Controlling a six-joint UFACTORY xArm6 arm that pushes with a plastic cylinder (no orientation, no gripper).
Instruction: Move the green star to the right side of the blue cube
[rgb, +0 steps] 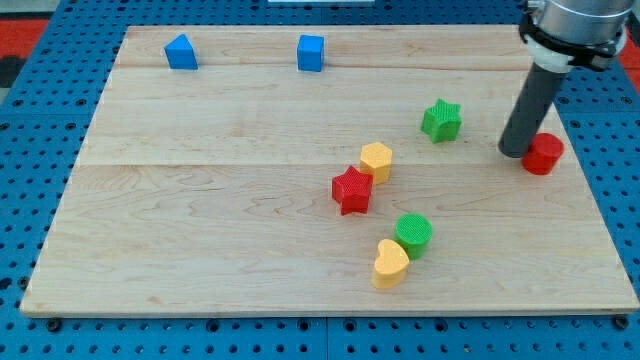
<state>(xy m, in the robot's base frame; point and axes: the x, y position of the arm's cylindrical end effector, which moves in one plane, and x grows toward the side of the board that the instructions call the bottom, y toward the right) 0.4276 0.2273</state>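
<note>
The wooden board is being seen from its near edge, lying on a blue pegboard surface. The rod is being held upright at the right side of the board, and my tip is being rested at board height, touching or just beside the left flank of the red cylinder. No jaws are being carried by the arm; nothing is being gripped, only the plain rod end is being presented.

The green star is being shown lying to the left of my tip, near it but apart. The blue cube is being seen well apart from the star, at the far edge of the board and further left. A second blue block, of a less regular shape, is being shown at the far left.

Around the middle, a yellow hexagonal block is being shown touching a red star. Nearer, a green cylinder is being pressed against a yellow heart.
</note>
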